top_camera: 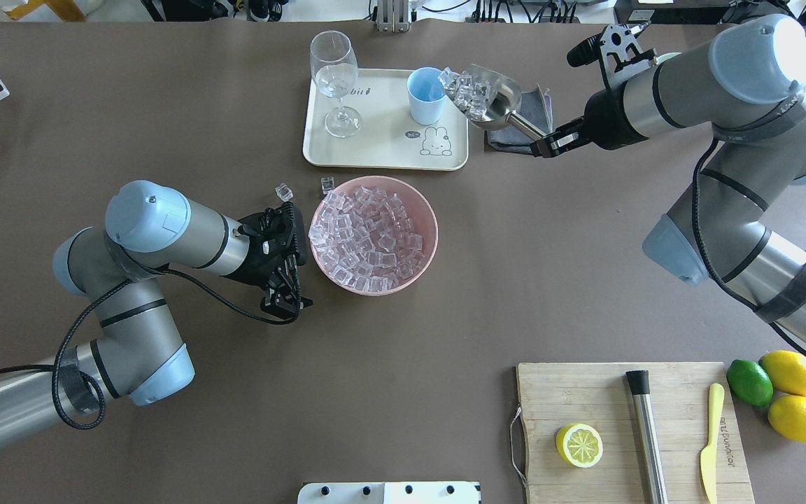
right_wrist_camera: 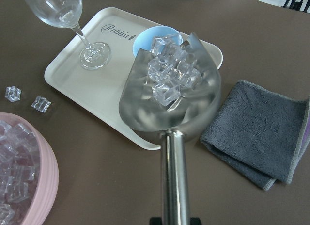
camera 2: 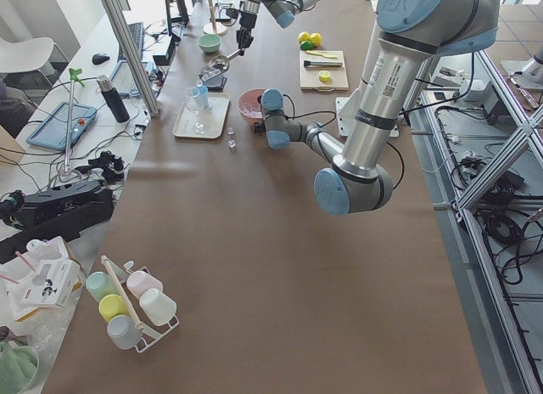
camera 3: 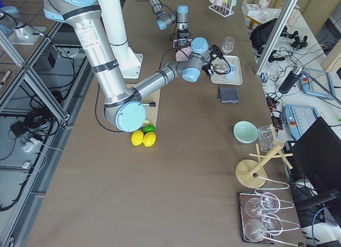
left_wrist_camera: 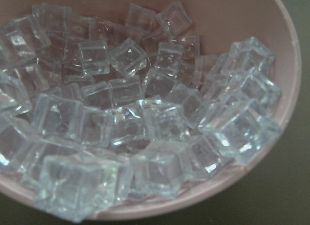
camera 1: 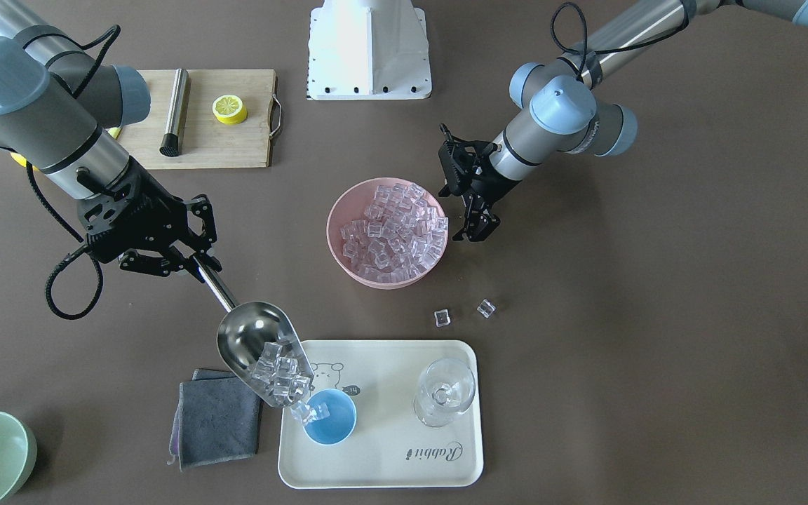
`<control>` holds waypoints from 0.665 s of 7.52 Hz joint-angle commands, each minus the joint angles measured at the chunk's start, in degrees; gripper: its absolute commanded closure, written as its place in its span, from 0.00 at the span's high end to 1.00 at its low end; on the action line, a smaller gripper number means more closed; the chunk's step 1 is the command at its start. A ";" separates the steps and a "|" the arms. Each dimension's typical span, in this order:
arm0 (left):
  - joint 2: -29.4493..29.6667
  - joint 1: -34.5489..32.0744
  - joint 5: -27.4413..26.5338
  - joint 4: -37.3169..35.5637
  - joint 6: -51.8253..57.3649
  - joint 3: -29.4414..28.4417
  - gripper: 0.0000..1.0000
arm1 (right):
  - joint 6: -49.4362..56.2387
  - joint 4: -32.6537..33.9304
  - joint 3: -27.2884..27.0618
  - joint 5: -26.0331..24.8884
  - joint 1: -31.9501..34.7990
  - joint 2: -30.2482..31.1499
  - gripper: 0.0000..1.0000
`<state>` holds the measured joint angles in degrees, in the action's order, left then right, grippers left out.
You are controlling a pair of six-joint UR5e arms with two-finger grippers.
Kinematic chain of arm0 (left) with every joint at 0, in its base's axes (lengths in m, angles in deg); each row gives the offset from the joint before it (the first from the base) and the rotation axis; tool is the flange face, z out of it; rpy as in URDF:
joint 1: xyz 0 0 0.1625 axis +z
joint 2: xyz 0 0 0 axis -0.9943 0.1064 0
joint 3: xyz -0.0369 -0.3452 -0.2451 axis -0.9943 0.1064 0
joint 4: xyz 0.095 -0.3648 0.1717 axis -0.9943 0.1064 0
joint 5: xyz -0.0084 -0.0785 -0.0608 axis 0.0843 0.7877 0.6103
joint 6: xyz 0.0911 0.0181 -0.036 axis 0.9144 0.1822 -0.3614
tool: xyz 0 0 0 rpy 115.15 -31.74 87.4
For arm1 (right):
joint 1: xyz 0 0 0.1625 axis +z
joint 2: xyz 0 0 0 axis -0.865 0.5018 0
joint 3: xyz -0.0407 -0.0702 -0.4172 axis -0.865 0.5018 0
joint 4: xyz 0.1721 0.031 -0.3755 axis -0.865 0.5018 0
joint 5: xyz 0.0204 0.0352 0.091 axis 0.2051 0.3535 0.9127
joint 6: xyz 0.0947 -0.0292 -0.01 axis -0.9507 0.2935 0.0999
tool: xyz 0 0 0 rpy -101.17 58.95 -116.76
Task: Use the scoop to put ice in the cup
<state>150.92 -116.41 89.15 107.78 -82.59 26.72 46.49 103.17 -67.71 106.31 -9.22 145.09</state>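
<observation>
Fingers of the left arm [top_camera: 282, 302] seem spread and hold nothing, just beside the round pink bowl [top_camera: 431, 241] of small clear ice cubes [top_camera: 371, 241]. Farther out, the right arm's fingers [top_camera: 555, 145] are closed on the handle of the shiny steel scoop [top_camera: 504, 103], tilted with ice at its lip over the small light-blue cup [top_camera: 424, 98] on the cream tray [top_camera: 375, 150]. Too quick a tilt could send cubes past the narrow rim.

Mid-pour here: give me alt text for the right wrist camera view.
The steel scoop loaded with ice tilts its lip over the light-blue cup on the cream tray. A stemmed glass stands on the tray's left; a grey cloth lies to the right.
</observation>
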 commanded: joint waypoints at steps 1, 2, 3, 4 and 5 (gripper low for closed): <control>-0.47 -1.40 0.51 -0.07 -0.17 0.42 0.99 | -0.42 0.00 2.32 -0.14 0.67 -1.58 0.00; -0.82 -2.36 1.56 -0.25 -0.08 1.03 0.99 | -0.68 0.09 2.93 -0.14 0.67 -2.45 0.00; -0.83 -3.68 4.01 -2.69 0.18 2.16 0.99 | -0.77 0.17 3.98 -0.23 0.67 -3.25 0.00; -0.91 -4.82 4.99 -6.11 0.27 4.00 0.99 | -0.85 0.52 4.16 -0.14 0.67 -4.12 0.00; -1.61 -4.92 5.26 -11.27 0.35 6.98 0.99 | -0.25 3.14 4.34 -0.05 0.58 -5.26 0.00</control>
<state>150.06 -120.28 93.03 103.73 -82.43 29.61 45.75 103.58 -63.93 106.15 -8.56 141.64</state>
